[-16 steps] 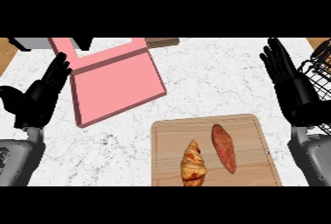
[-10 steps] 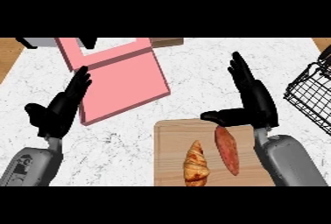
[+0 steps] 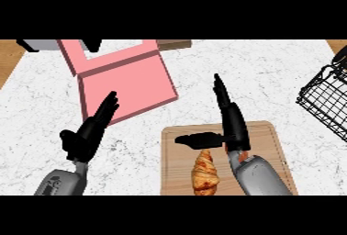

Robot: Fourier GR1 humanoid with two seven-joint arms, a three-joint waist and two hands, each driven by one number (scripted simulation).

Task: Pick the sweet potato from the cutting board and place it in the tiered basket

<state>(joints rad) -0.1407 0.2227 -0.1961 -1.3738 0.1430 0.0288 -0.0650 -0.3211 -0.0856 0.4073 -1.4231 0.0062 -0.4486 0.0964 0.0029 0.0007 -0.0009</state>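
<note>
A wooden cutting board (image 3: 278, 137) lies at the lower middle of the marble counter. On it lies a croissant (image 3: 204, 173). The orange sweet potato (image 3: 243, 156) is almost wholly hidden under my right hand (image 3: 230, 124); only a small piece shows by the wrist. That hand is open, fingers straight and pointing away, thumb out to the left over the board. My left hand (image 3: 89, 131) is open at the lower left, clear of the board. The black wire tiered basket (image 3: 327, 98) stands at the right edge.
A pink open box (image 3: 125, 82) lies at the upper left of the counter. A grey object (image 3: 41, 44) and a brown one (image 3: 175, 44) sit at the far edge. Wooden surface shows past the counter's corners.
My right hand has moved left and down from beside the basket to over the sweet potato, covering it. The left hand has shifted right and lower. The view has shifted too.
</note>
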